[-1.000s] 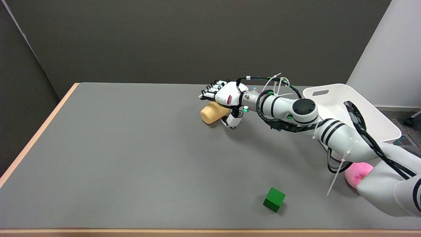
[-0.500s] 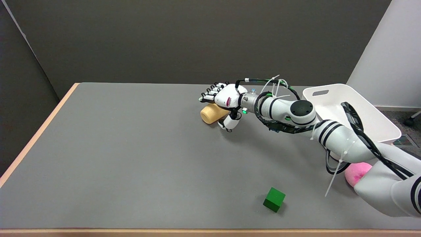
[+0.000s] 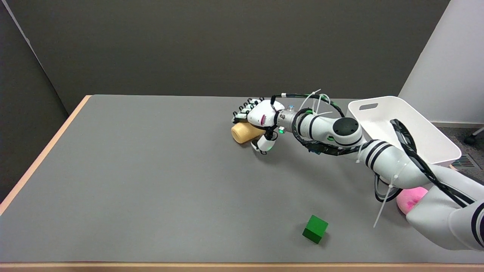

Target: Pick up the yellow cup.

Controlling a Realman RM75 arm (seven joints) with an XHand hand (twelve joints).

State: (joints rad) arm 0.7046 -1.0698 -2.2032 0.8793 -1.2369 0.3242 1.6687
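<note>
The yellow cup [image 3: 242, 132] lies on its side on the grey table [image 3: 151, 170], mouth toward the left. My right hand [image 3: 259, 121] hangs low over the cup's right end, palm down. Its fingers [image 3: 244, 111] spread over the far side of the cup and the thumb [image 3: 264, 144] points down on the near side. The hand straddles the cup and hides its right part. I cannot tell whether the fingers touch the cup.
A white bin [image 3: 401, 128] stands at the table's right edge behind my arm. A green cube [image 3: 315, 229] sits near the front edge. A pink soft object [image 3: 410, 199] lies partly under my forearm at the right.
My right hand has sunk lower around the cup and the thumb has come down beside it. The cup has stayed in place.
</note>
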